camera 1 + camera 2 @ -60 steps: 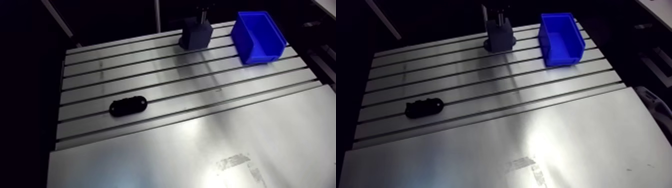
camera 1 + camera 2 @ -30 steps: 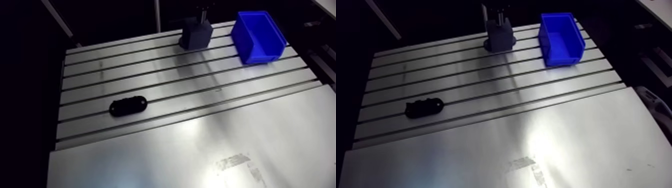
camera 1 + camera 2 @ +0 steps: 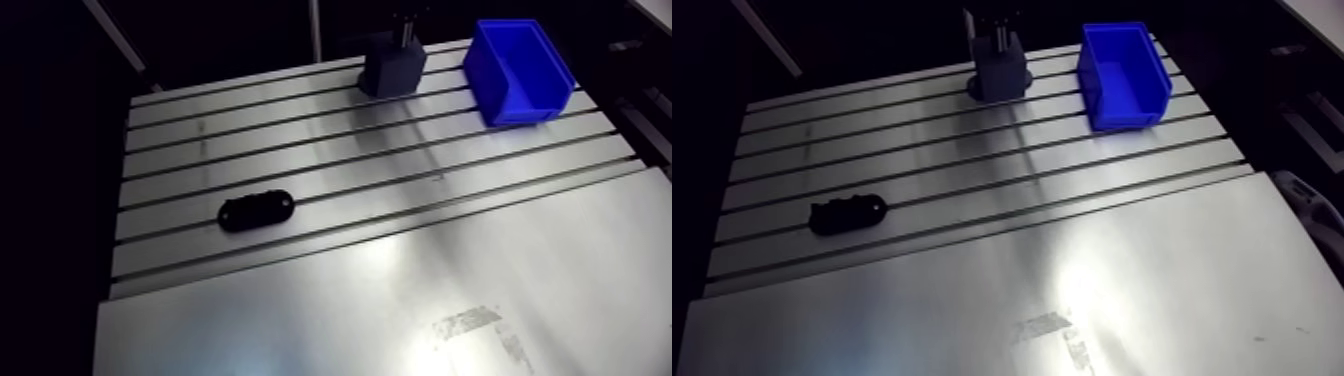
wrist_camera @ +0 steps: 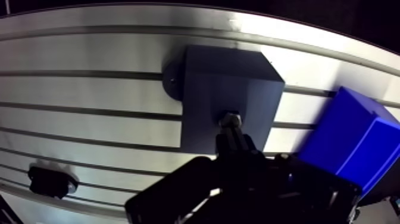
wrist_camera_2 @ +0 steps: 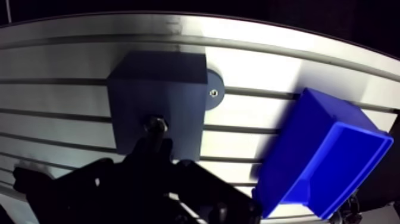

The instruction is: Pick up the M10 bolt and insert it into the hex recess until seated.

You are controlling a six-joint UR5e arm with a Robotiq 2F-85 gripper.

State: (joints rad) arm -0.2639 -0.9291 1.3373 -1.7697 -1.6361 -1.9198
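Note:
A dark grey block (image 4: 226,83) with the recess in its top stands on a round foot at the far edge of the slotted table (image 3: 330,170). In the wrist view the M10 bolt (image 4: 230,120) sits upright at the block's top face, its metal end showing just ahead of my gripper (image 4: 233,136). The dark fingers close in on the bolt's shank from both sides. In the arm view the gripper (image 3: 405,30) hangs straight over the block (image 3: 392,70). How deep the bolt sits in the recess is hidden.
A blue open bin (image 3: 515,70) stands close beside the block on the right. A black oval part (image 3: 256,211) lies on the table's left-middle. A smooth metal sheet (image 3: 400,310) covers the near half of the table.
The arm view has shifted very slightly. The block, bin and black part keep their places, and the gripper stays over the block.

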